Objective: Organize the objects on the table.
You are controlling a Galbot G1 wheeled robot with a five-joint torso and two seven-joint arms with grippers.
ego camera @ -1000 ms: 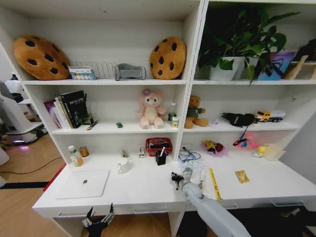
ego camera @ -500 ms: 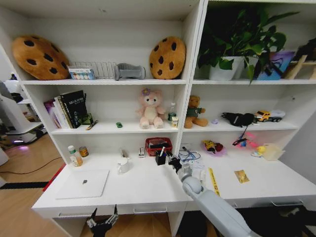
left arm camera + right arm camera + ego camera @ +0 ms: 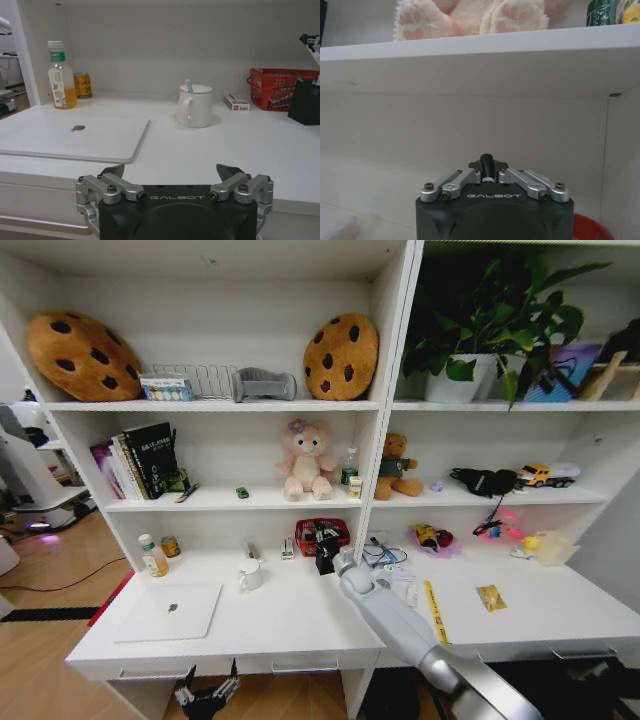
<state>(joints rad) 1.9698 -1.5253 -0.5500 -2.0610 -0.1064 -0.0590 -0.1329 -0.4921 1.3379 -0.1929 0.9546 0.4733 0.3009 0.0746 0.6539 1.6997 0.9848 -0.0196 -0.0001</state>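
**Pen held above the black holder**

Head view: right gripper (image 3: 327, 543) hovers over the black holder (image 3: 326, 562) near the desk (image 3: 290, 615) back edge.

Left wrist view: left gripper (image 3: 172, 176) fingers wide, at the front edge.

Right wrist view: fingers clamp a pen (image 3: 487, 165). Keep it vertical; centre before releasing.

The right arm (image 3: 400, 625) stretches up from lower right toward centre frame, its gripper (image 3: 490, 172) pinched shut on something dark; the left gripper (image 3: 170, 175) (fingers spread) hangs low at bottom left.
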